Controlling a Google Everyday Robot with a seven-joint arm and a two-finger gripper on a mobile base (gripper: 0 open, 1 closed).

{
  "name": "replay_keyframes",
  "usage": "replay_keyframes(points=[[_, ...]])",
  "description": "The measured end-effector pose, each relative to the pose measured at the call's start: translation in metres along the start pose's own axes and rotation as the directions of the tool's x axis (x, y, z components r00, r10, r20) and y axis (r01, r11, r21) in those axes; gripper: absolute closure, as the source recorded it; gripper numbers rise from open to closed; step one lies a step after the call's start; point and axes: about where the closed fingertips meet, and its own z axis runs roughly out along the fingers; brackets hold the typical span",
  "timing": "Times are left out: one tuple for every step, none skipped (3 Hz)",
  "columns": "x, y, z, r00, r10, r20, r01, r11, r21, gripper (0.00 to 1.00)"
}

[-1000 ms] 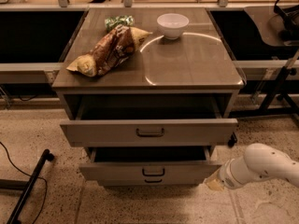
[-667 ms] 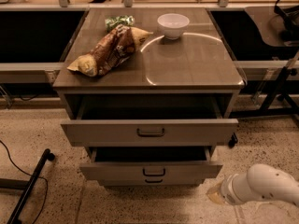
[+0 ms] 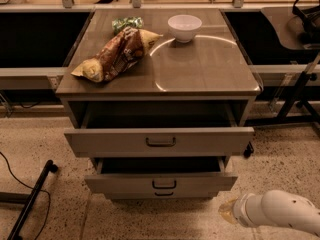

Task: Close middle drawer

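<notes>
Middle drawer [image 3: 125, 183] stands open under the open uppermost drawer [image 3: 210, 142]
Gripper [image 3: 227, 212] low at right, apart from the cabinet [image 3: 210, 69]; its grip state cannot be told

A pale speckled floor [image 3: 45, 139] fills the lower frame in warm, dim light. At centre stands a grey-brown cabinet, and its surface [image 3: 210, 74] carries a curved streak of reflected light. Dark recesses [image 3: 35, 39] open behind it at upper left and upper right, each edged by a light ledge. A black bar [image 3: 31, 198] and a thin cable [image 3: 10, 171] lie at lower left. A dark metal stand [image 3: 295, 91] leans at right. The claw [image 3: 227, 212] is at lower right.
</notes>
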Motion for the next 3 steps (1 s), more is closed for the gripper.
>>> replay_keyframes(points=[[0.012, 0.021, 0.014, 0.999, -0.035, -0.028, 0.033, 0.9969, -0.071, 1.0], [0.013, 0.027, 0.037, 0.996, -0.067, -0.063, 0.057, 0.9872, -0.149, 1.0], [0.0, 0.024, 0.054, 0.987, -0.119, -0.104, 0.096, 0.9742, -0.205, 1.0]])
